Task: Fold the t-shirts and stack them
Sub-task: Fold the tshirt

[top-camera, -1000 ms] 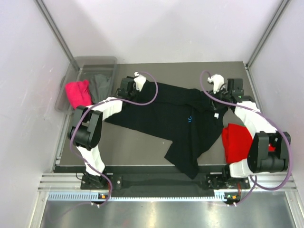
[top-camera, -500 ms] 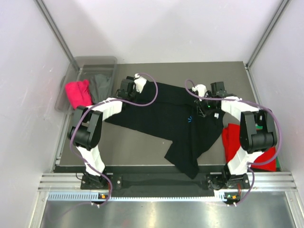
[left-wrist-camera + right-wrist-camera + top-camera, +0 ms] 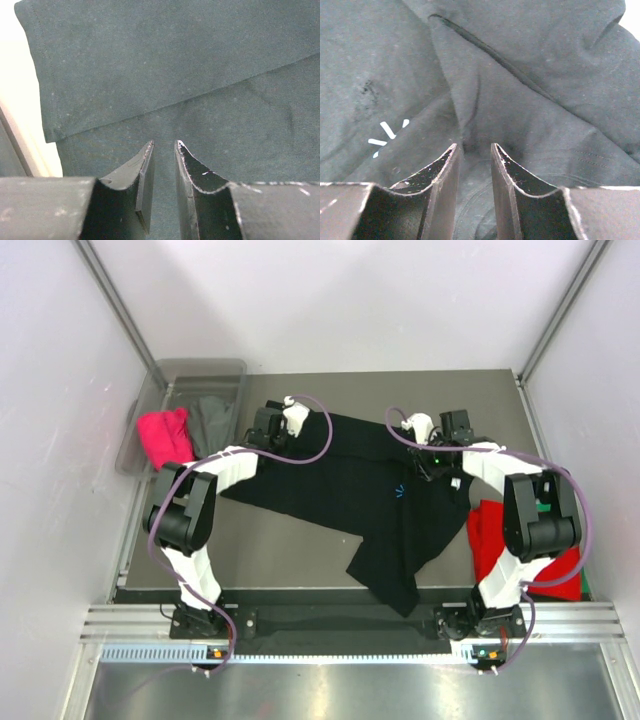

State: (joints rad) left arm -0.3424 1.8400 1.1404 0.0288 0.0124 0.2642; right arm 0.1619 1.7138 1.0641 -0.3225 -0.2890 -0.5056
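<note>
Roughly: dark surface [image 3: 300, 545], black t-shirt [image 3: 345, 480] spread crookedly across its middle, both claws on the shirt's far edge.
Shirt's lower end trails toward the near edge. Translucent tub [image 3: 200, 367] at the far-left corner, pink shirt [image 3: 164, 435] draped over its near rim, grey shirt [image 3: 212, 420] just beside it. Red shirt [image 3: 490, 540] bunched at the right, touching the black one. Left claw [image 3: 164, 145] tips down on flat black cloth by a sleeve hem, fingers narrowly apart; cannot tell if it pinches. Right claw [image 3: 472, 146] part open just over black cloth, creases running into its narrow gap. Tiny blue starburst [image 3: 401, 490] near the right claw.
</note>
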